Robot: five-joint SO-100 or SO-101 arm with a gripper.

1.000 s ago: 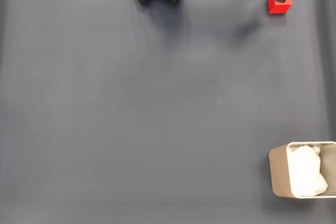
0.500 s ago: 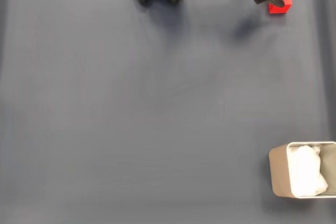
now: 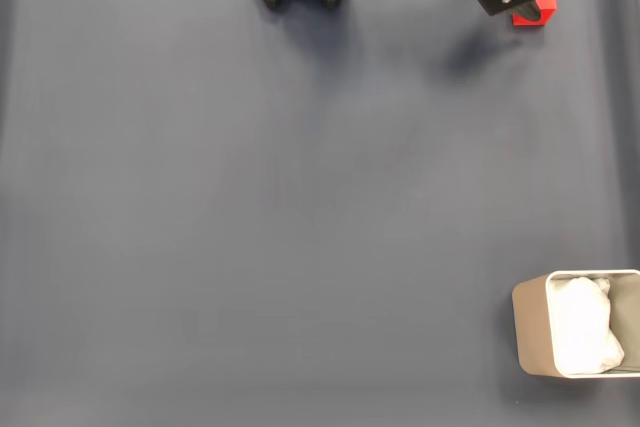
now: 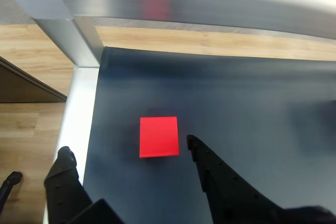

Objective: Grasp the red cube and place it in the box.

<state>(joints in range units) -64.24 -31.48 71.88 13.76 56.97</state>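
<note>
Approach to the grasp. The red cube (image 4: 159, 137) sits flat on the dark counter (image 3: 300, 207), close to its edge; in the wrist view a pale metal rail (image 4: 79, 114) runs just to the left of it and a second one crosses the top of the frame. In that view the hand (image 4: 127, 153) is released: its two dark fingers stand apart and grip nothing, one finger tip low at the left over the rail, the other just right of the cube's lower right corner. The cube lies ahead of the finger tips and between their lines, nearer the right finger, apart from both. Its faces are roughly square to the fingers, so no turn of the wrist appears needed; a short advance and drop, perhaps with a slight shift rightward in this view, should bracket it.

In the fixed view the hand (image 3: 520, 9) hangs at the top right, partly covering the cube (image 3: 536, 11). The box (image 3: 530, 332), lined with white paper, stands well apart at the lower right, almost straight down the frame from the cube.
</note>
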